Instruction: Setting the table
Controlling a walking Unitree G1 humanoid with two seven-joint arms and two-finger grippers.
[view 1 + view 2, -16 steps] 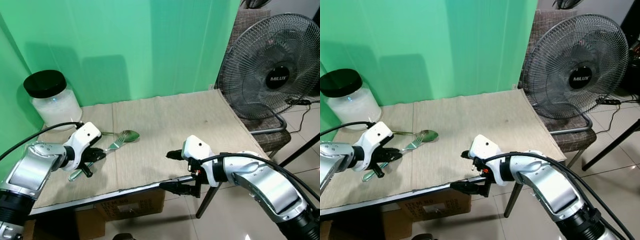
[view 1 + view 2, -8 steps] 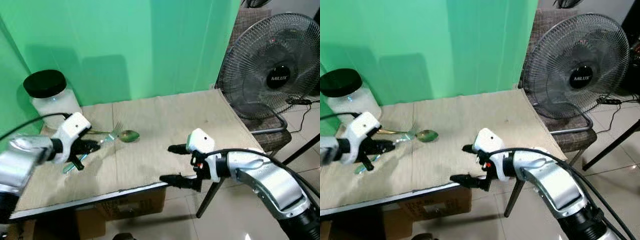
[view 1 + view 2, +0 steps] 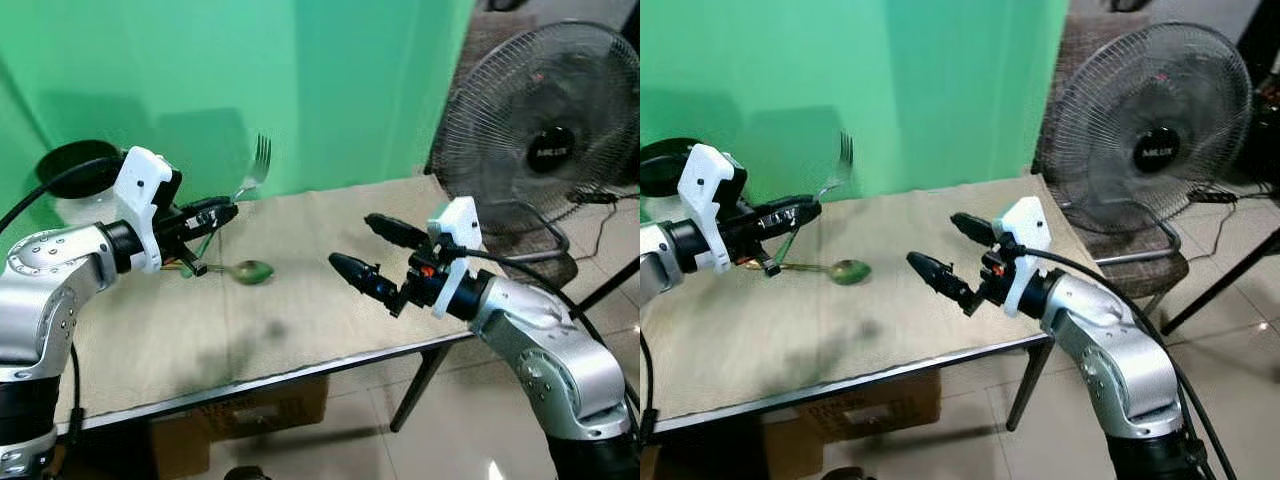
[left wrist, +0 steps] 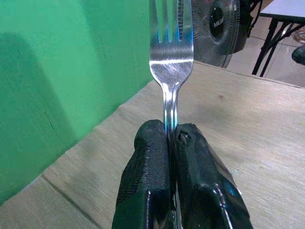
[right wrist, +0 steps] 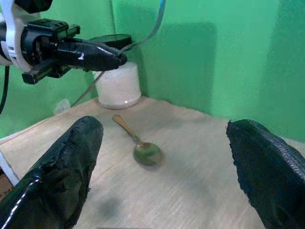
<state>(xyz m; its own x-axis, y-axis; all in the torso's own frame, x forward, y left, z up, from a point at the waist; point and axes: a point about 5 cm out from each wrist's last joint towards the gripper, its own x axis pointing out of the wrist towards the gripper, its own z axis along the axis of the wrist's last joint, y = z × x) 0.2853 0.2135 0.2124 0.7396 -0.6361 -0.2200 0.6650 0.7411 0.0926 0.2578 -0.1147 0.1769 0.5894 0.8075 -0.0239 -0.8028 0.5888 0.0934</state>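
Fork lifted off the surface, spoon left behind.

Raised now in the left gripper (image 3: pixel 215 212), fingers (image 4: pixel 147 191) clenched on the handle of the fork (image 3: pixel 256 167), tines pointing up before the green wall; a second ago lying flat beside the spoon (image 3: pixel 245 271). Right gripper (image 3: pixel 372 255) brought up over the surface (image 3: pixel 300 330), fingers spread wide and holding nothing. Probably next: carrying the fork to its place, spoon waiting near the jar (image 5: pixel 116 83).
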